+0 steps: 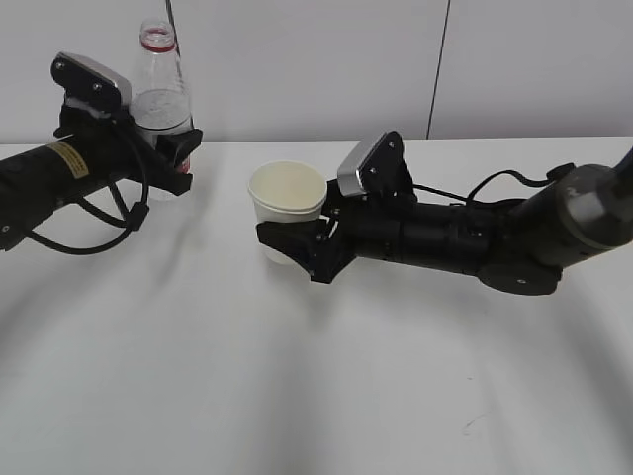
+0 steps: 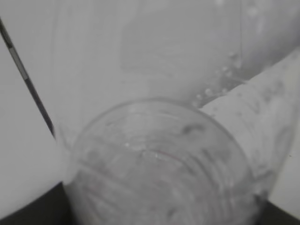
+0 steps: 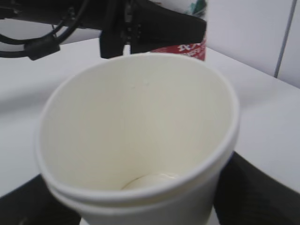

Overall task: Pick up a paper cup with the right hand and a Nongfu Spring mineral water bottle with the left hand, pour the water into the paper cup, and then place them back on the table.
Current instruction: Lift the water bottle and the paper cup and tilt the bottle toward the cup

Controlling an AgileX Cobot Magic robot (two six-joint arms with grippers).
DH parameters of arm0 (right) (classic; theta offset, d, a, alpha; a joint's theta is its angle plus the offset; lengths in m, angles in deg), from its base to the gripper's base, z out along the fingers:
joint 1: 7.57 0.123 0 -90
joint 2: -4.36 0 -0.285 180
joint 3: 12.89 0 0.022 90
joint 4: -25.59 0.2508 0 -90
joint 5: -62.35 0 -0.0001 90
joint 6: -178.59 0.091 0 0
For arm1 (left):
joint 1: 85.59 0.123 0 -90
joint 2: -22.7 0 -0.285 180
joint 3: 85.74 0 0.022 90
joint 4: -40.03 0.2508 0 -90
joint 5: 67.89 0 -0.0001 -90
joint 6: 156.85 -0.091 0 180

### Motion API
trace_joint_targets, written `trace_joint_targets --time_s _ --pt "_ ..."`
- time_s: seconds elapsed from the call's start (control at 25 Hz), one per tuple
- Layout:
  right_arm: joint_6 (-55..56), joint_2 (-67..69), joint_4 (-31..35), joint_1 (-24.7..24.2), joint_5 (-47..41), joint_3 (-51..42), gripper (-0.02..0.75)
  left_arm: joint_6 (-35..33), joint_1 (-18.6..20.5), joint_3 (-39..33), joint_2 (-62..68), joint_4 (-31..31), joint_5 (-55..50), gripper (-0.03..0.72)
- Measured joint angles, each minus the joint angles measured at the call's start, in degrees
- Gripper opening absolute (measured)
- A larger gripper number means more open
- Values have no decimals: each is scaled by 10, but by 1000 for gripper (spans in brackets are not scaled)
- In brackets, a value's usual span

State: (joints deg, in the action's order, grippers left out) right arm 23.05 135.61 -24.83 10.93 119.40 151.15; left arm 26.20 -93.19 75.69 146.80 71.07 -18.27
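Note:
The cream-white paper cup [image 1: 286, 203] is held up over the table's middle, gripped low on its wall by my right gripper [image 1: 297, 247]. In the right wrist view the cup [image 3: 136, 136] fills the frame, with the black fingers [image 3: 262, 192] on either side of it. The clear Nongfu Spring bottle [image 1: 160, 89], red neck ring, no cap, is held up off the table at the back left inside my left gripper [image 1: 176, 158], which is shut on its lower body. It fills the left wrist view [image 2: 159, 159]. Its red label [image 3: 185, 49] shows behind the cup. Little water is discernible.
The white table [image 1: 316, 396] stretches out in front of both arms. A grey wall [image 1: 326, 59] with a dark vertical seam stands close behind the table. The left arm's looping black cable [image 1: 89, 233] hangs over the table at the left.

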Motion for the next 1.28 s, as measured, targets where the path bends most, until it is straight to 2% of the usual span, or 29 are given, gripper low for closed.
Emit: trace_joint_targets --time_s 0.2,0.48,0.64,0.96,1.28 --pt "37 25 -14 14 -14 48 541 -10 0 46 22 32 -12 398" --pt "65 53 -36 21 -42 117 541 -56 0 53 37 65 -12 398" --pt "85 74 -37 21 -60 150 541 -100 0 54 37 69 -11 398" --pt "94 79 -44 21 -77 157 541 -223 1 57 37 70 -3 398" --pt "95 79 -52 21 -85 159 541 -339 1 61 37 55 49 398"
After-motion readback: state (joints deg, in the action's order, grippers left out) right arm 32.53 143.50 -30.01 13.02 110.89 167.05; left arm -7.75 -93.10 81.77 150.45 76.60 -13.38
